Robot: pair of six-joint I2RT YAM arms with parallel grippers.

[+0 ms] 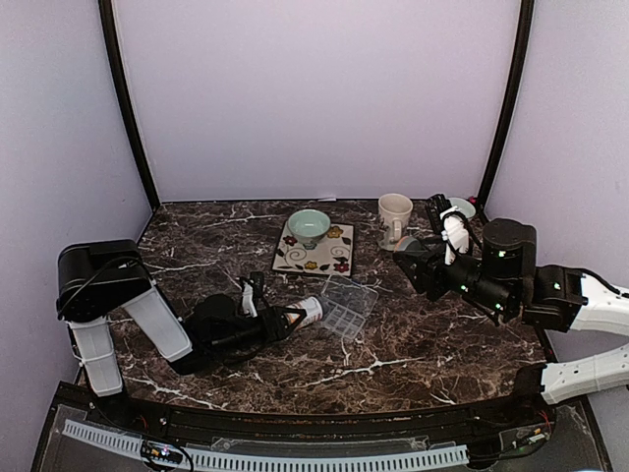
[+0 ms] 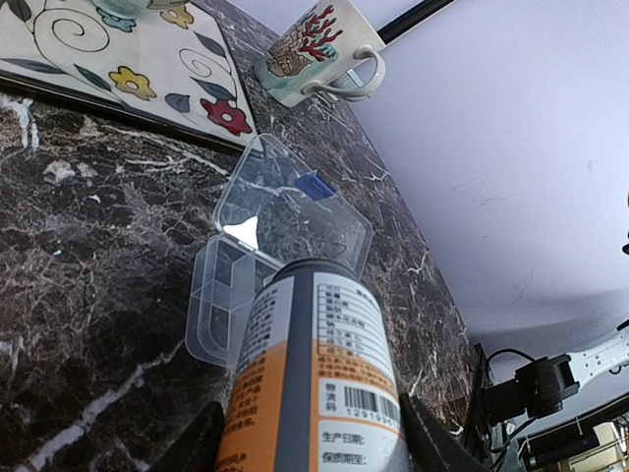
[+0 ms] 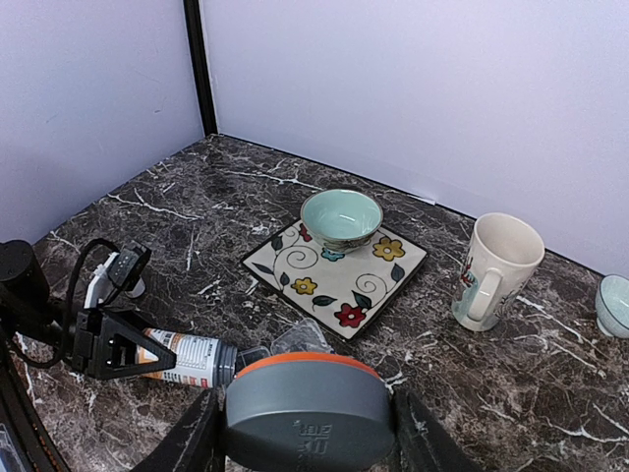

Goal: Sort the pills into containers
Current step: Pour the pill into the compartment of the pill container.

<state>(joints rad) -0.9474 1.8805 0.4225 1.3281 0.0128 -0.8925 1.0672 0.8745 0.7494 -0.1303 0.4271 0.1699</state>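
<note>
Bowl point(image 1: 309, 226) on floral plate point(image 1: 330, 260), mug point(image 1: 394, 214) nearby

Bench point(image 1: 413, 344) dark marble, white veins; plate point(image 1: 340, 259) cream, red/yellow/blue flowers. Bowl point(image 1: 309, 226) pale green, mug point(image 1: 395, 214) cream, red print. Bottle point(image 2: 314, 393) orange and grey; pill box point(image 2: 218, 305) clear, tab point(image 2: 313, 185) blue.

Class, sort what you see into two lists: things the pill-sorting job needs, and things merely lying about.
For the job: clear pill box; orange bottle in the left gripper; grey cap in the right gripper.
Lying about: floral plate; green bowl; mug; small bowl, far right.
</note>
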